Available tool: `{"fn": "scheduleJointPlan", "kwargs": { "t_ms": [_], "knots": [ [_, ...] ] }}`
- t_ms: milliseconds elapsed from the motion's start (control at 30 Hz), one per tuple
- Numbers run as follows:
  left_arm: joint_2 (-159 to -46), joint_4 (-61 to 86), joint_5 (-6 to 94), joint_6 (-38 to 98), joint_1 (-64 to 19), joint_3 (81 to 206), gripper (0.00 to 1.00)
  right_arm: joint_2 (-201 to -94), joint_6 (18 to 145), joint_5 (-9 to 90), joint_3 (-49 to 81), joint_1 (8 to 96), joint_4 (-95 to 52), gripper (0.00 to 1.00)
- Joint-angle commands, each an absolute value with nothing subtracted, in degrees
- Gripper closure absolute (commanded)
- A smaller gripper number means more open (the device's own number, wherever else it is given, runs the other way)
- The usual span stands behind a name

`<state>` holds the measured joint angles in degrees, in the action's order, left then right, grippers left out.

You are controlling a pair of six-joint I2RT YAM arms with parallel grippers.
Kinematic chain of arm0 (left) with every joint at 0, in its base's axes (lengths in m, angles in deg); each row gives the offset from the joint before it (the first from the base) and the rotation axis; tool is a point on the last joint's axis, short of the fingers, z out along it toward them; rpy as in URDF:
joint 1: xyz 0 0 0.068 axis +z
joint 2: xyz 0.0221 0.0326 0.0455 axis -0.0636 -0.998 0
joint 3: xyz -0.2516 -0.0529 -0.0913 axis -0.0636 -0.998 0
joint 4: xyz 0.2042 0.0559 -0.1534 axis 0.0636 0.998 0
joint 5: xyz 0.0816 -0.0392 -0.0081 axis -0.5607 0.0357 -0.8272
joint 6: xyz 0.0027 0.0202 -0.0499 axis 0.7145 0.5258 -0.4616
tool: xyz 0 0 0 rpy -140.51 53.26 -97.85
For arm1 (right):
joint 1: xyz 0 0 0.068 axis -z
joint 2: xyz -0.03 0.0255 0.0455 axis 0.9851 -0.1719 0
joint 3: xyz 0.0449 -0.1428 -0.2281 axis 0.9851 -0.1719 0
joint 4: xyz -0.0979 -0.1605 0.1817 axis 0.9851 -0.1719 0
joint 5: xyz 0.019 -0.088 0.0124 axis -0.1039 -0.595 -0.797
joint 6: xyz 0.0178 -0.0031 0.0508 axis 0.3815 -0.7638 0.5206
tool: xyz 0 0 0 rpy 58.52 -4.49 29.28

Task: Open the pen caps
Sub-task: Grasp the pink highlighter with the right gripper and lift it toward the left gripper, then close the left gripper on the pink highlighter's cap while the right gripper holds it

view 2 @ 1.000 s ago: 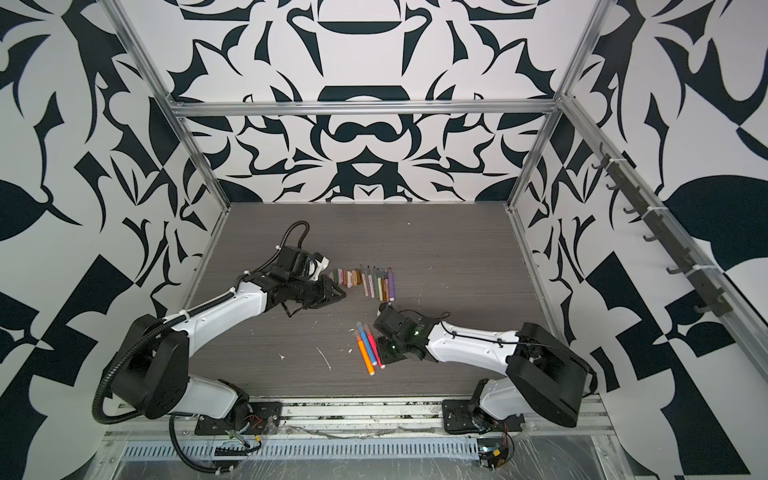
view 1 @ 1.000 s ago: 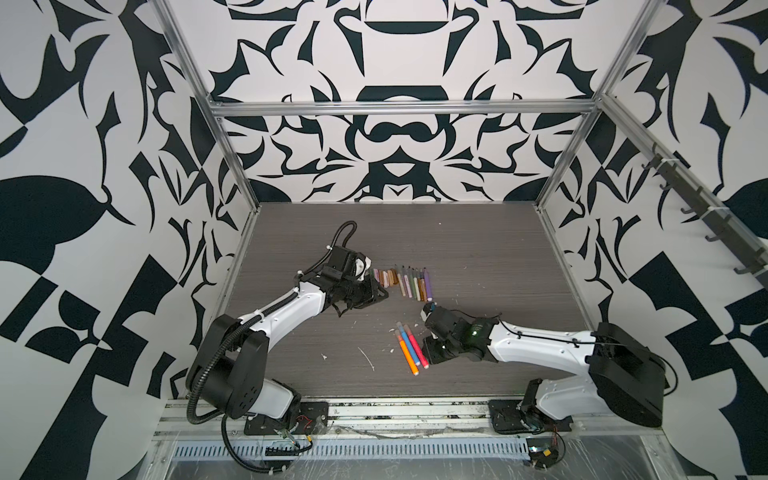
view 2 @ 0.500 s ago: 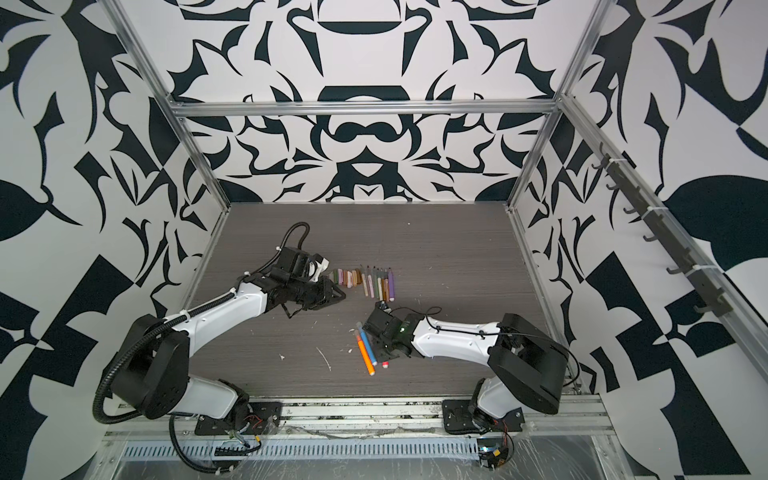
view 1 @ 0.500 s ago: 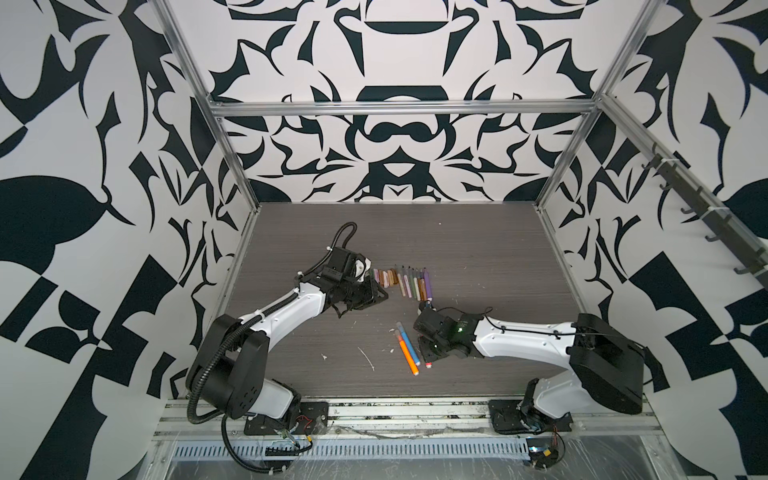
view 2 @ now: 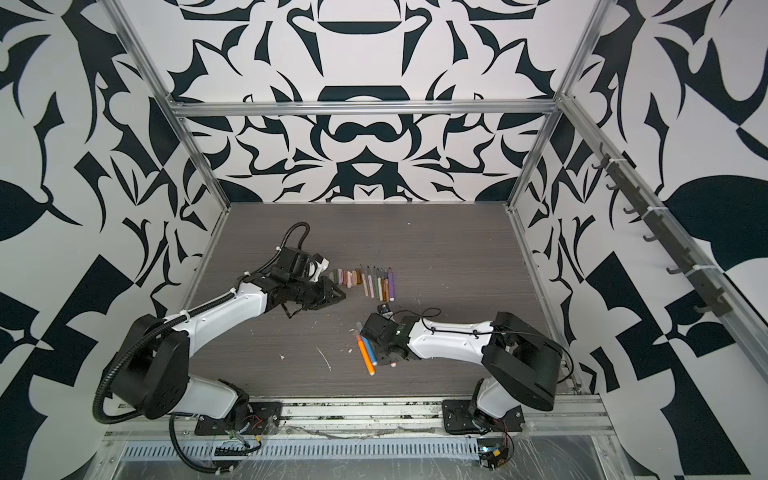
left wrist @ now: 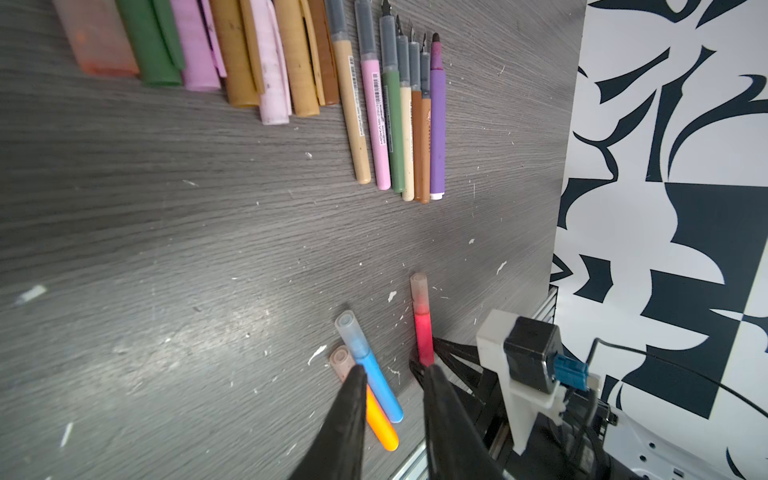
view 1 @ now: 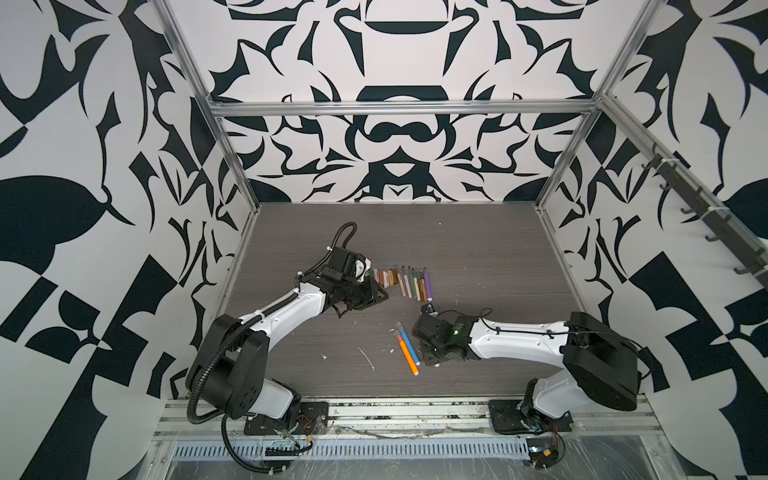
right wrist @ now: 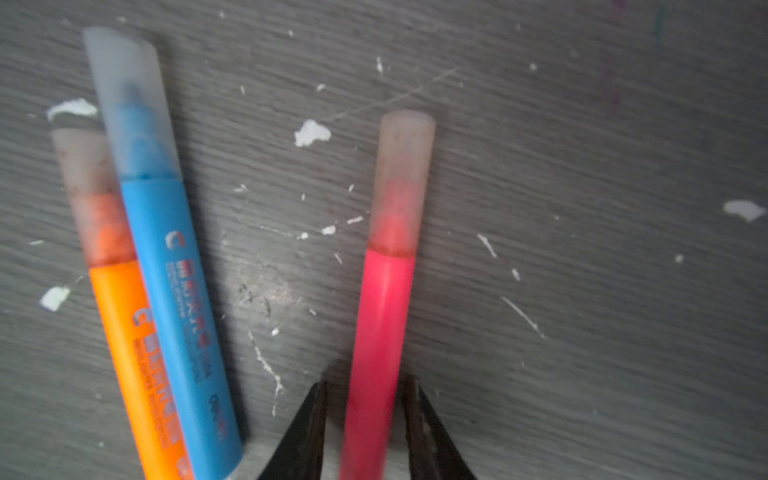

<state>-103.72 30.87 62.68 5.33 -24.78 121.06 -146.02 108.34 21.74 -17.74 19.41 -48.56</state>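
Closing in on the next cap: the right gripper (right wrist: 365, 381), which a second earlier had stood off to one side of three capped pens, had swung in over the pink pen (right wrist: 382, 316) and straddled its barrel, jaws parted a little wider than the pen with a sliver of gap on either side, so nothing was yet clamped. The pen lay flat on the table (left wrist: 166, 249), well apart from the row of uncapped pens (left wrist: 395, 124) and on the robot's side of it, its frosted cap (right wrist: 403, 178) seated and pointing back toward that row. The blue pen (right wrist: 166, 249) and orange pen (right wrist: 120, 332), both capped, lay together near the pink one and equally far from the row. The left gripper (left wrist: 394, 370) had not shifted in that time. It hovered near the end of the row where the loose caps (left wrist: 245, 54) lay, fingers narrowly parted and empty. The move suggested the pink pen was next in line: a firm close on the barrel looked the immediate need, leaving the left gripper to come over from the row and draw the cap off, with two more capped pens waiting
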Motion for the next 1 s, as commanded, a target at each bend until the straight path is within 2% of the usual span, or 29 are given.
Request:
{"fn": "scheduleJointPlan", "kwargs": {
  "t_ms": [0,333,600,733,967],
  "knots": [
    [-104.2,30.1,63.0,4.7,-25.0,120.7,0.73,-143.5,111.5,21.2,-18.7,17.9,-49.8,0.66],
    [-104.7,29.0,62.8,3.9,-26.0,120.7,0.72,-143.9,112.9,21.8,-21.2,16.3,-48.7,0.69],
    [-105.0,27.8,62.6,2.4,-27.7,120.6,0.72,-146.7,110.3,20.3,-18.0,16.6,-51.9,0.84],
    [-105.9,24.6,64.1,-0.2,-29.2,119.9,0.67,-143.1,107.8,20.0,-17.0,18.2,-54.2,0.93],
    [-109.0,14.2,67.6,-7.1,-30.9,117.2,0.66,-134.2,102.7,25.5,-17.3,21.4,-49.9,0.95]
  ]
}}
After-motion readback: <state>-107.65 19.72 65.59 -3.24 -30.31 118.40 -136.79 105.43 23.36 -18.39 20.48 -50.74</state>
